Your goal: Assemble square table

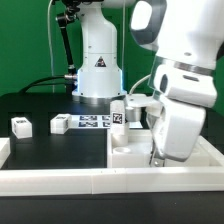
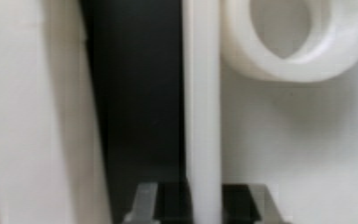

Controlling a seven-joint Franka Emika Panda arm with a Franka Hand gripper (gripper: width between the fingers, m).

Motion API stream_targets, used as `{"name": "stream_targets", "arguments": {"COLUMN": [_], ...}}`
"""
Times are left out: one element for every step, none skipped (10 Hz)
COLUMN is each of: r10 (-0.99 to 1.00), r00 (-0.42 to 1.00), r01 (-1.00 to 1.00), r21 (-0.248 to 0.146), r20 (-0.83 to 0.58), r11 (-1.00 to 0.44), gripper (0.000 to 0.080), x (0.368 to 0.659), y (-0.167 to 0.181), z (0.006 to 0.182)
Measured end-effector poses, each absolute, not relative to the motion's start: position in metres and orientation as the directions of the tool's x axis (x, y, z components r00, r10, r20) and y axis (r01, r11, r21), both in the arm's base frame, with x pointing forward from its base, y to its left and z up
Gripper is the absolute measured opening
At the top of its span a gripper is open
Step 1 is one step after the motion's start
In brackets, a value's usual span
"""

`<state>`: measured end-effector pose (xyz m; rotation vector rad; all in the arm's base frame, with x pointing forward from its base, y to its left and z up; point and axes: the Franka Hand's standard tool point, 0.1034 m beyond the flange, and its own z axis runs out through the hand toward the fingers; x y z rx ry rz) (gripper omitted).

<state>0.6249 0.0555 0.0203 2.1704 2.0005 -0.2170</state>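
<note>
The gripper [image 1: 155, 158] is seen lowered onto the slab [image 1: 130, 142] on the exterior view's right, with the arm's bulky white wrist bent over it. In the wrist view the two dark fingers [image 2: 158, 205] are closed on the slab's thin raised rim [image 2: 202, 100]. The white rim runs straight between them with no gap on either side, so the slab is gripped by its edge.

A round white socket [image 2: 309, 45] is seen inside the rim, moulded on the slab's face. Outside the rim a strip of the black surface [image 2: 131, 100] is shown, and past it another white face. What that face belongs to cannot be told.

The slab lies flat on the black surface, close to the long rail [image 1: 60, 180] that runs along the near edge. Whether slab and rail touch cannot be told.

Two legs [image 1: 22, 125] are laid on the black surface at the exterior view's left. They are set apart from each other and well apart from the slab. The marker board [image 1: 92, 122] lies flat between them and the slab, in front of the arm's base [image 1: 100, 75].

One more tagged piece is seen standing upright on the slab, at its far left corner. It looks like a leg, but it is too small to be sure. Dark cables [image 1: 40, 85] are trailed behind, toward the base.
</note>
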Motion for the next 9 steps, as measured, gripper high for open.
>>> {"name": "stream_targets", "arguments": {"r10": [0.967, 0.964, 0.964, 0.962, 0.96, 0.958, 0.955, 0.953, 0.95], "r00": [0.076, 0.077, 0.081, 0.081, 0.08, 0.077, 0.077, 0.069, 0.062], "r01": [0.997, 0.997, 0.997, 0.996, 0.996, 0.994, 0.992, 0.991, 0.992], "r21": [0.028, 0.017, 0.015, -0.005, -0.026, -0.055, -0.077, -0.086, -0.086], "r20": [-0.245, -0.254, -0.255, -0.262, -0.27, -0.278, -0.287, -0.296, -0.305], "r11": [-0.072, -0.075, -0.08, -0.085, -0.09, -0.096, -0.103, -0.099, -0.092], "gripper": [0.0061, 0.0061, 0.0061, 0.0061, 0.0252, 0.0434, 0.0564, 0.0564, 0.0634], "x": [0.632, 0.633, 0.632, 0.626, 0.621, 0.614, 0.608, 0.606, 0.604], "y": [0.06, 0.059, 0.056, 0.055, 0.053, 0.054, 0.055, 0.053, 0.045], "z": [0.021, 0.019, 0.019, 0.016, 0.014, 0.015, 0.017, 0.019, 0.023]}}
